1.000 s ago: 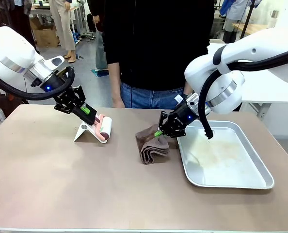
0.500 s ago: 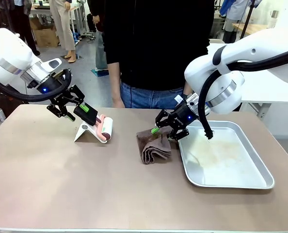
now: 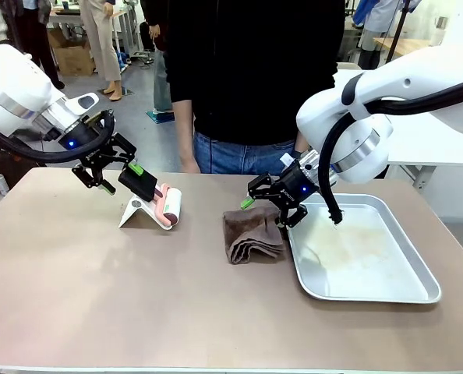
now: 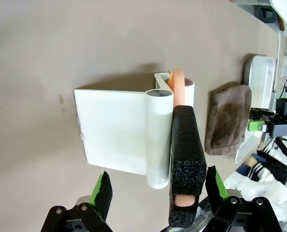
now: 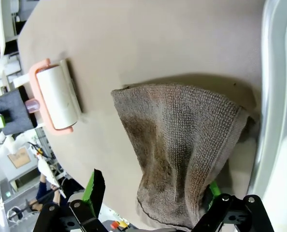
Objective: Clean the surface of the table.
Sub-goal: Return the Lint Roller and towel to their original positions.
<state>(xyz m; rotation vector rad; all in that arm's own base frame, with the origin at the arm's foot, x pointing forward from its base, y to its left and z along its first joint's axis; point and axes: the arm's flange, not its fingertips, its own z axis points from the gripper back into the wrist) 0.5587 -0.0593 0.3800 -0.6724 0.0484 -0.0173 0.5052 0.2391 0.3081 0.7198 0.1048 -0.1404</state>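
Observation:
The tan table [image 3: 99, 296] carries a lint roller [image 3: 169, 206] with a black foam handle [image 3: 141, 184], resting on its white stand [image 3: 132, 213]. My left gripper [image 3: 116, 174] is open around that handle; in the left wrist view the handle [image 4: 186, 154] lies between the spread green pads of the left gripper [image 4: 158, 187], nearer the right one. A folded brown cloth [image 3: 253, 234] lies on the table against the tray. My right gripper [image 3: 269, 209] hovers open just above it; in the right wrist view, the right gripper [image 5: 153, 188] straddles the cloth [image 5: 182, 145].
A shallow silver tray [image 3: 403, 292] sits at the right of the table, its inside smeared. A person in a black top [image 3: 255, 70] stands at the far edge. The near half of the table is bare. The roller [image 5: 56, 96] also shows in the right wrist view.
Both grippers have opened. The left let go of the roller handle and backed off slightly. The right released the cloth, which settled flatter on the table.

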